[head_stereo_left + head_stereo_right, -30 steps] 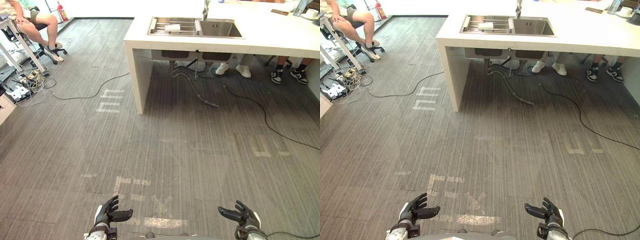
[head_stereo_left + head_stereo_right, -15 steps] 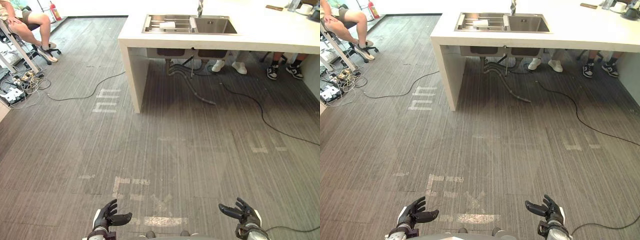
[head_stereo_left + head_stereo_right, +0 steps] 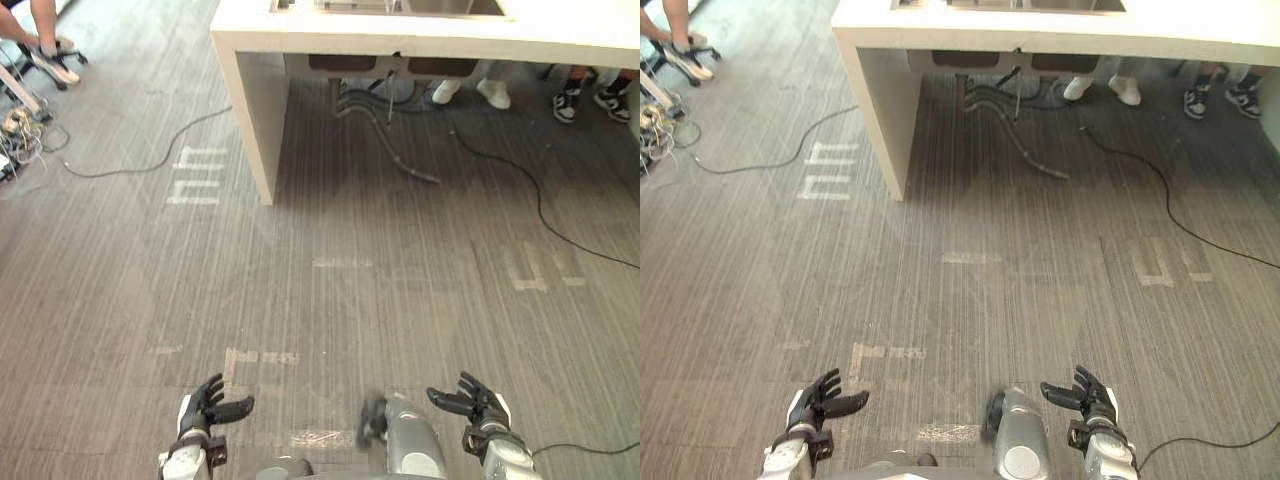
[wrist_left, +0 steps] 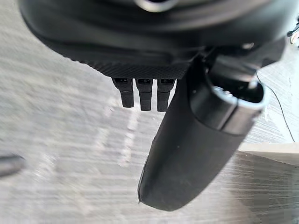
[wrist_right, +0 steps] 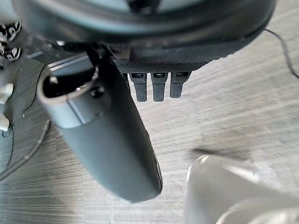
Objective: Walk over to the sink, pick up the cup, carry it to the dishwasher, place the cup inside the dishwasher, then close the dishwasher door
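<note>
A white counter [image 3: 420,42] stands ahead across the grey floor, with the steel sink's front rim [image 3: 1028,4] just at its far top edge. My left hand [image 3: 208,404] hangs low at the near left, fingers spread and straight with nothing in them. My right hand [image 3: 478,404] hangs the same way at the near right. In the left wrist view the left hand's fingers [image 4: 145,95] and thumb [image 4: 194,149] stick out over bare floor. The right wrist view shows the right hand's thumb [image 5: 110,140] and fingers [image 5: 159,86] likewise holding nothing.
Grey hoses [image 3: 385,150] trail from under the counter. A black cable [image 3: 545,215] snakes over the floor at the right, another [image 3: 140,160] at the left. People's shoes [image 3: 490,92] show behind the counter, a person's feet [image 3: 55,62] at the far left. Tape marks [image 3: 195,175] dot the floor.
The whole picture has shifted: the counter is nearer and higher in view, and the sink has slid to the top edge. Both hands keep their open pose.
</note>
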Robot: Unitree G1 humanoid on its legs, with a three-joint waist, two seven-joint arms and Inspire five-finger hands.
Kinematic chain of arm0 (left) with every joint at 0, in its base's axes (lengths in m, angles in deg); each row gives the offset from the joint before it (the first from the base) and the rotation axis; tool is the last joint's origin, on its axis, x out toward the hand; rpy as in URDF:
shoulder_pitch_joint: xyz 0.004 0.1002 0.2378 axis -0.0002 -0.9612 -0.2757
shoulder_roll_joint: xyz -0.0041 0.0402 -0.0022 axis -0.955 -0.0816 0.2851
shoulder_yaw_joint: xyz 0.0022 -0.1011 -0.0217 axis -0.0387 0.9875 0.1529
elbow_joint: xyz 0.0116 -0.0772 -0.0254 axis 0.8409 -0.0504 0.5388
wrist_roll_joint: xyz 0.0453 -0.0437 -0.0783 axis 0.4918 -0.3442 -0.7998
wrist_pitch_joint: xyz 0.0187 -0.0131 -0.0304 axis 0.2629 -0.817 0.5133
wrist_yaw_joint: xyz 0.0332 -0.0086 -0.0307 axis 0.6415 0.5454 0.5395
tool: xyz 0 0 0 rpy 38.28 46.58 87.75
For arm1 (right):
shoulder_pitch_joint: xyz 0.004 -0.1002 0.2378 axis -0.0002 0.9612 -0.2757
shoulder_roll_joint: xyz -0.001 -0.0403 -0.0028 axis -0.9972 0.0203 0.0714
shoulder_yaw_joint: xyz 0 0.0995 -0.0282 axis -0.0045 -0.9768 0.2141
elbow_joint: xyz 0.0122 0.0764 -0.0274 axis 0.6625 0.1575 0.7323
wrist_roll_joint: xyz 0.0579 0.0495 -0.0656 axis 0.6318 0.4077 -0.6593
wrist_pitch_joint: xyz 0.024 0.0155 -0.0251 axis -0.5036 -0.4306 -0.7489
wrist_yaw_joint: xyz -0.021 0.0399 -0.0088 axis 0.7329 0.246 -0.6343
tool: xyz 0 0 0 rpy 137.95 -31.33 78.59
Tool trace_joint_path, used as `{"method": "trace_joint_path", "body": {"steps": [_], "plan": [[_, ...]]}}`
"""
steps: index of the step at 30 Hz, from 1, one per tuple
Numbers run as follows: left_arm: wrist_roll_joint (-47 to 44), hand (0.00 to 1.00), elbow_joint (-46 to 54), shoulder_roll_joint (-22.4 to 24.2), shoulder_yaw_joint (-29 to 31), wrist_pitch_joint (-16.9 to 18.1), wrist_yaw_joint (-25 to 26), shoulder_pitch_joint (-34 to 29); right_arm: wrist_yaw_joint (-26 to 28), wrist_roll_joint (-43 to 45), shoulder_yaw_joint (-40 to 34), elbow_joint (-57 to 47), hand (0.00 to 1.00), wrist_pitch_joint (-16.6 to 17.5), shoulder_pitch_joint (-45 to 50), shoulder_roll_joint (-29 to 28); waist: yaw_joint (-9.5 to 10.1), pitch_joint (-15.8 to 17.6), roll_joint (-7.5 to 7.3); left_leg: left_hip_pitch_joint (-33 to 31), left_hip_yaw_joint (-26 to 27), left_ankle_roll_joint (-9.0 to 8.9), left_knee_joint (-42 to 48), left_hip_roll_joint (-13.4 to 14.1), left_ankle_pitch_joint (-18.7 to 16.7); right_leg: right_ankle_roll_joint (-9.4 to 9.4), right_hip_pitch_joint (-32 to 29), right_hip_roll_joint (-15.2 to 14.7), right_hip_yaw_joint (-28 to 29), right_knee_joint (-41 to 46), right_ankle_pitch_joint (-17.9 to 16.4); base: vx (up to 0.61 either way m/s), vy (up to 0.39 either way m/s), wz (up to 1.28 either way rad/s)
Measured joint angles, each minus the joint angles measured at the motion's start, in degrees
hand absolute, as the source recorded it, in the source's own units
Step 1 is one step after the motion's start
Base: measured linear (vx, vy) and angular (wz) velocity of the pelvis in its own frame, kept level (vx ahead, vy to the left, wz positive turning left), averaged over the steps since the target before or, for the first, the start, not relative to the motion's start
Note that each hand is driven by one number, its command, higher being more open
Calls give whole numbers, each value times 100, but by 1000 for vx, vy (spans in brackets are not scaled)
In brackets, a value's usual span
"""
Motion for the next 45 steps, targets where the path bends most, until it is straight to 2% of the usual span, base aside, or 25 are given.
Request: {"method": "trace_joint_path", "body": {"steps": [2, 3, 5, 6, 7, 9, 12, 14, 16, 17, 18, 19, 20, 21, 23, 24, 25, 28, 31, 33, 35, 36, 39, 41, 45], "plan": [[5, 90, -56, 24, -9, 1, 1, 24, -7, -1, 85, -82, 90, 3, 114, 22, -52, 7, -140, 321, -126, -408, 133, 34, -248, -306, -92, -23, 442, -53, 950, 612, -286, 40], [10, 90, -64, 92, -21, 0, -2, 35, -7, -2, 86, -77, 90, 2, 101, 21, -84, 5, -88, 217, -194, -474, 667, 191, -279, -620, -217, -20, 447, 610, 770, 599, -335, 25], [7, 90, -41, 113, -161, 16, -9, 40, 5, -2, 154, -85, 90, 5, 69, 14, -88, 48, 39, -438, -241, -672, 2397, 651, 135, -709, 34, 167, 276, 847, 289, 610, -375, 20], [2, 90, -35, 163, -167, 14, -12, 26, -3, 0, 184, -76, 90, 5, 78, 11, -77, 104, 136, -983, -265, -672, 3834, 1075, 678, -774, 523, 421, 155, 592, 125, 743, -430, 9], [-4, 90, 6, 197, -165, 13, -11, -19, -14, 4, 203, -68, 90, 4, 100, -7, 0, 154, 181, -1440, -104, -492, 5181, 1508, 556, -821, 1160, 730, 116, 171, 64, 737, -393, -2], [-6, 90, 179, 212, -165, -3, -10, -37, -80, 72, 297, -97, 90, 62, 92, -6, 96, 213, 42, -2037, 224, -335, 5914, 1621, 319, -817, 1899, 836, 155, -227, -97, 565, -224, 0], [-17, 90, 945, 279, -168, -2, -3, -50, -145, 177, 279, -116, 90, 176, 30, 18, 210, 236, -89, -2932, 683, -209, 4871, 1314, 96, -758, 2524, 834, 142, -760, -161, 507, -134, 9], [-109, 90, 1832, 300, -192, 4, 14, -123, -166, 176, 284, -104, 90, 180, -25, -1, 316, 314, -223, -3254, 669, -184, 2843, 656, 217, -582, 3003, 712, 185, -1077, -268, 523, -20, -4], [-106, 90, 2579, 360, -294, 5, 61, -279, -187, 175, 285, -102, 90, 184, -12, 11, 388, 319, -229, -3240, 413, -226, 1053, 199, 868, -376, 3334, 628, 287, -1197, -442, 474, 98, -26], [-103, 90, 3144, 465, -335, 7, 101, -418, -224, 174, 252, -105, 90, 184, 48, 6, 483, 259, -118, -3281, 180, -236, 441, 125, 1140, -237, 3545, 705, 386, -1273, -559, 502, 164, -41], [-95, 90, 3402, 511, -334, 13, 117, -467, -240, 173, 254, -98, 90, 185, 80, -16, 512, 253, -109, -3287, 116, -99, 478, 120, 1434, -159, 3676, 709, 443, -1293, -650, 539, 222, -53], [-35, 90, 3893, 537, -334, 16, 125, -538, -234, 171, 285, -106, 90, 191, 169, -82, 609, 189, -192, -3198, 59, 238, 647, 25, 1950, 21, 3847, 605, 565, -1290, -827, 447, 191, -37], [4, 90, 4164, 532, -315, 23, 122, -578, -229, 171, 284, -105, 90, 197, 176, -131, 637, 120, -294, -3235, 42, 347, 773, -75, 2022, 89, 3867, 469, 606, -1222, -968, 569, 225, -28], [124, 90, 4691, 551, -267, 26, 131, -586, -228, 167, 276, -68, 90, 203, 222, -187, 628, 55, -477, -3359, 96, 470, 1216, -227, 1720, 253, 3743, 181, 637, -761, -1239, 556, 198, -20], [360, 90, 5351, 570, -149, 28, 239, -602, -207, 166, 273, 52, 90, 196, 116, -199, 618, 59, -490, -3327, 246, 548, 1800, -233, 1134, 453, 3075, -216, 895, 1026, -1399, 584, 230, -27], [501, 90, 5700, 486, -47, 35, 353, -550, -179, 166, 276, 69, 90, 196, 113, -264, 573, 47, -534, -3149, 282, 620, 2008, -305, 902, 826, 2497, -579, 969, 2633, -1261, 521, 207, -6], [614, 90, 5984, 413, 89, 37, 498, -481, -117, 154, 293, 87, 90, 179, 132, -305, 497, 44, -539, -2859, 282, 675, 2054, -361, 683, 873, 2125, -810, 942, 3661, -1234, 639, 197, 4], [814, 90, 6737, 380, 432, 172, 1016, -523, 9, 112, 416, 75, 90, 179, 129, -399, 468, 38, -501, -1948, 390, 647, 1460, -356, 526, 450, 1645, -922, 455, 3783, -1430, 522, 72, -22], [919, 90, 7280, 374, 570, 622, 1302, -504, 88, 111, 532, 55, 90, 250, 110, -383, 463, -10, -414, -1380, 466, 524, 905, -287, 477, 98, 991, -769, -7, 2556, -1545, 390, -34, -13], [928, 90, 7255, 378, 525, 677, 1347, -408, 126, 112, 532, 62, 90, 246, 120, -329, 415, -19, -203, -1133, 439, 391, 738, -86, 396, -50, 707, -448, -32, 1385, -1180, 410, -105, 1], [1015, 90, 7115, 233, 427, 672, 1338, -258, 147, 111, 542, 60, 90, 242, 291, -314, 282, -59, -190, -804, 286, 29, 730, 54, 157, -117, 641, -255, 218, 209, 90, 497, -216, 42], [1056, 90, 7085, 177, 384, 671, 1308, -250, 150, 111, 543, 60, 90, 241, 378, -308, 240, -93, -214, -746, 227, -74, 805, 91, 65, -179, 706, -231, 298, 253, 453, 598, -330, 44], [1315, 90, 6888, -77, 305, 611, 1094, -151, 239, 112, 521, 67, 90, 188, 550, -27, 150, -106, 26, -1206, -28, -235, 2454, 632, 55, -446, 974, -13, 98, 753, -38, 515, -347, 25], [1535, 90, 6765, -389, 296, 586, 878, -19, 278, 119, 507, 25, 90, 172, 717, 221, 183, -125, 184, -1794, -68, -222, 4266, 1157, 290, -539, 1784, 348, 27, 224, -141, 421, -232, 2], [1865, 90, 6778, -959, 284, 604, 679, 100, 272, 123, 268, -208, 90, 262, 834, 354, 219, -190, 102, -2334, 148, -43, 3980, 1020, 34, -494, 2501, 367, 167, -453, -113, 345, -105, -19]]}}
